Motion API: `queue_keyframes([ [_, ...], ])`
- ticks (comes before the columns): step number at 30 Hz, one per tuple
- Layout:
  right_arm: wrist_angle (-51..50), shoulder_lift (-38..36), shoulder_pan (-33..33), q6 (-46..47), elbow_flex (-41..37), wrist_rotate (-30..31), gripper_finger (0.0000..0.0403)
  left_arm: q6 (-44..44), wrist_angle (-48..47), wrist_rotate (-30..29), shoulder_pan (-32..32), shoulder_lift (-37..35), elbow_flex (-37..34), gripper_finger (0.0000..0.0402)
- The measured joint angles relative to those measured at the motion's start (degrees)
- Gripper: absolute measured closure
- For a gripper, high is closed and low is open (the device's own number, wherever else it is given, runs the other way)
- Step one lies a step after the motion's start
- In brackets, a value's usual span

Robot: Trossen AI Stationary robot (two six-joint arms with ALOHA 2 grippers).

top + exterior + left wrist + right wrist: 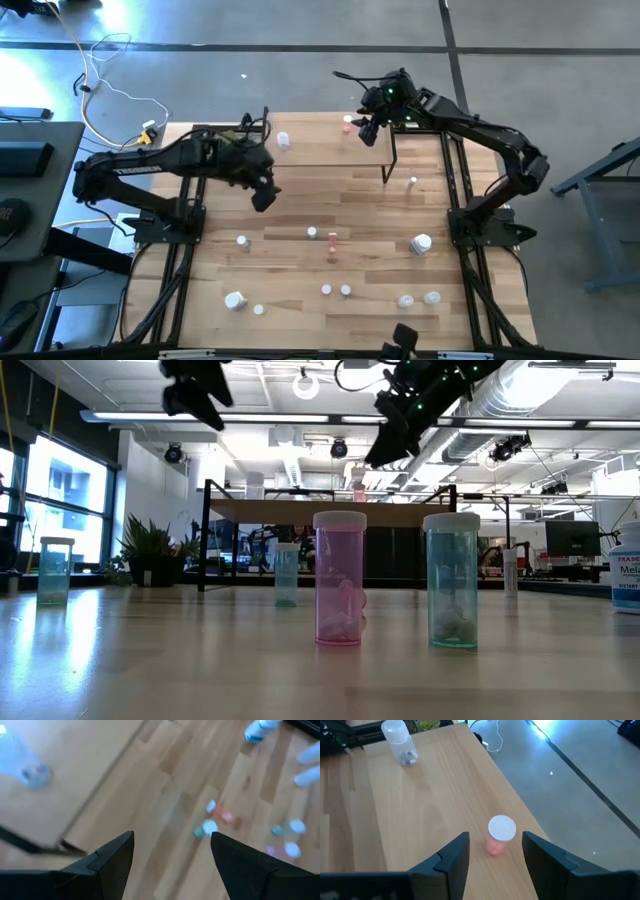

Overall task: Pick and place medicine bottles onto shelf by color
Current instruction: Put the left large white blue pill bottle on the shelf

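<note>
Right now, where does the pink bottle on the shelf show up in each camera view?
High view: pink bottle on the shelf, near its far edge, by the right pincer.
Low view: small, atop the shelf board, centre.
Left wrist view: cannot tell.
Right wrist view: upright, just ahead of the pincer.
Shared landmark: the shelf.

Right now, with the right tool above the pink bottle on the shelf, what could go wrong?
The pink bottle stands close to the shelf edge, so a nudge from the open right tool could tip it off. The left tool, also open, hangs over the table; descending blindly, it could topple loose bottles below.
</note>
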Motion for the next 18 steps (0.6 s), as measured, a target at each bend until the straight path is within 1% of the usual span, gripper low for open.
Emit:
queue_keyframes([
  [12, 0.02, -0.12, 0.0, 0.01, 0.07, 0.07, 0.0229, -16.91, -10.25, -0.18, -14.53, -4.09, 0.0, 0.0149],
  [14, 0.02, -0.12, 0.0, 0.69, 0.07, 0.07, 0.0229, -18.55, -11.14, -0.44, -17.24, -4.13, 0.0, 0.0149],
  [18, -0.04, -0.12, 0.0, 2.16, 0.07, -0.04, 0.0229, -19.14, -12.28, -0.09, -22.62, -4.11, 0.0, 0.0149],
])
